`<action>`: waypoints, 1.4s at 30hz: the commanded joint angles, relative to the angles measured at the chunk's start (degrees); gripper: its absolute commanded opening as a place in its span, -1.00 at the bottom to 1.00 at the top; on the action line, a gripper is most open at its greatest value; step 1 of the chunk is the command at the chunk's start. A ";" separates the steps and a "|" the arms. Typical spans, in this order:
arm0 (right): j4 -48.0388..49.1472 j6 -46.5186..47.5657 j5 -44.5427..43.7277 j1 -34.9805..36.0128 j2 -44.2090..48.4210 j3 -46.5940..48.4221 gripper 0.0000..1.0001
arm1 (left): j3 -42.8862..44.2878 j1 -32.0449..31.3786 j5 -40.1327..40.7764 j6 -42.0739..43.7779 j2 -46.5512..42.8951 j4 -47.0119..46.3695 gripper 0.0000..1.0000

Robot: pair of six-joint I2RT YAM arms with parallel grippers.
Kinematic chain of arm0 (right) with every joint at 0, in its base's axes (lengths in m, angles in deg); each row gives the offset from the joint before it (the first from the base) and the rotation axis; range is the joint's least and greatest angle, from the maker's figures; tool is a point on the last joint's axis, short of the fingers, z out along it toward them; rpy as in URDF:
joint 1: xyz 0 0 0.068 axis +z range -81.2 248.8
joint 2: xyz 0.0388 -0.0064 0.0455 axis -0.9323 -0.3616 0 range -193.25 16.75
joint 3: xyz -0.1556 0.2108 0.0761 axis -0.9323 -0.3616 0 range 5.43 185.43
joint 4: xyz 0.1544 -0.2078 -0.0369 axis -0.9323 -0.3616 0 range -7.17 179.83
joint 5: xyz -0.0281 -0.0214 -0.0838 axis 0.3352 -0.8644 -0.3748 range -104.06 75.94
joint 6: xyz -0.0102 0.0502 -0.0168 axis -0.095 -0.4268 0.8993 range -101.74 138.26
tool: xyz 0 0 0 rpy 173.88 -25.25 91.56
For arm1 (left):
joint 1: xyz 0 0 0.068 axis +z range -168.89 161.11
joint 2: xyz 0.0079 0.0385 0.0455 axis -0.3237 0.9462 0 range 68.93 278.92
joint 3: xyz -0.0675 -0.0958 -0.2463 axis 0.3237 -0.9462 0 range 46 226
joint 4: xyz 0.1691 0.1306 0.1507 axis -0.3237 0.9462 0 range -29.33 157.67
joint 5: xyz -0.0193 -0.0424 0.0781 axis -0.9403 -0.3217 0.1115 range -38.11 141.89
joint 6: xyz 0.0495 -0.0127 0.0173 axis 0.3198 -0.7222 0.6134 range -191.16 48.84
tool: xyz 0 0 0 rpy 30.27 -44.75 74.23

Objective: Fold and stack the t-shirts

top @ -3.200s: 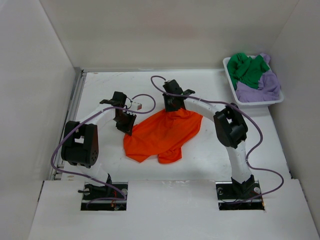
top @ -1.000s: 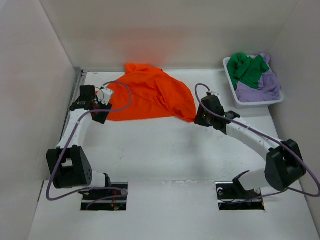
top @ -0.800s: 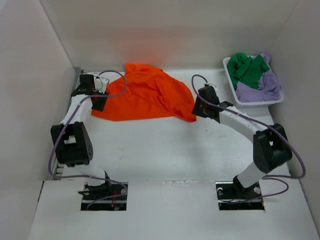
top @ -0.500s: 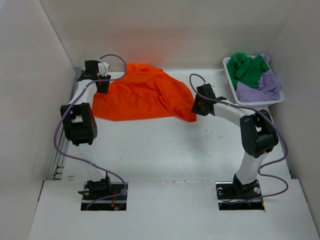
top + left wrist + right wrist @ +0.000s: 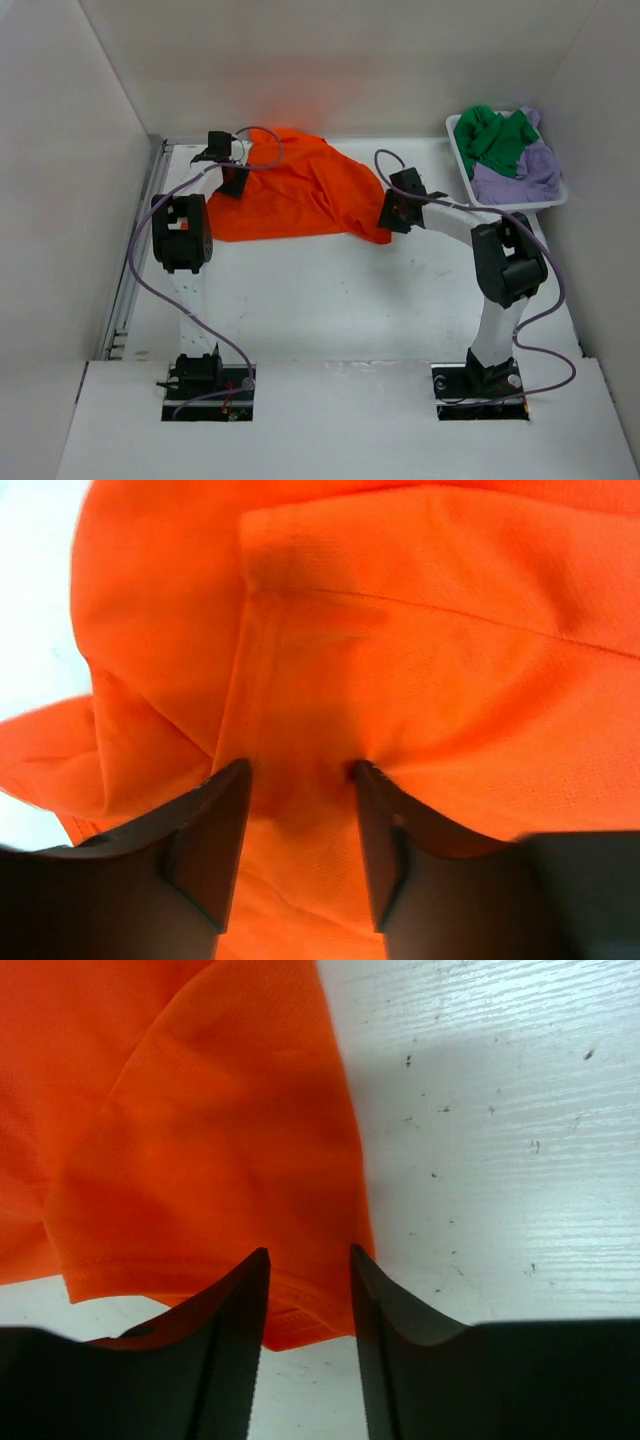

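Note:
The orange t-shirt lies spread at the far side of the table, with folds along its top. My left gripper presses down on its upper-left part. In the left wrist view the jaws stand apart with orange cloth puckered between the fingertips, not clamped. My right gripper is at the shirt's lower-right corner. Its jaws are open, straddling the hemmed corner, which lies flat on the table. The green t-shirt and the lavender t-shirt sit crumpled in the basket.
The white basket stands at the far right against the right wall. White walls enclose the table on the left, back and right. A metal rail runs along the left edge. Purple cables loop off both arms.
The orange shirt went from a crumpled heap mid-table to lying spread at the far side. My left gripper left its lower-left corner and moved up and right onto the cloth. The right jaws widened.

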 commanded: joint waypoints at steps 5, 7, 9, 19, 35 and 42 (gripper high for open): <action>1.20 -1.53 3.96 -0.05 -0.50 -1.41 -0.76 | -4.05 0.97 1.09 0.12 -4.59 3.02 -0.67; 1.98 -1.97 4.40 -0.05 0.55 -2.73 -1.00 | -7.56 1.32 0.57 1.00 -8.54 2.67 -0.70; 2.86 -2.49 4.84 0.21 1.95 -4.66 -1.00 | -11.34 1.59 0.04 2.49 -12.84 2.67 -0.70; 2.61 -4.78 4.93 2.05 13.37 -18.89 -1.00 | -32.09 2.99 -3.12 16.19 -32.97 14.51 -0.62; 0.58 -5.04 3.35 3.73 18.49 -20.22 -0.68 | -10.05 5.02 -3.40 -3.74 -19.02 2.31 -0.20; 0.49 -5.22 3.26 3.73 18.14 -20.75 -0.65 | -12.41 4.23 -1.63 -2.78 -16.64 8.46 -0.22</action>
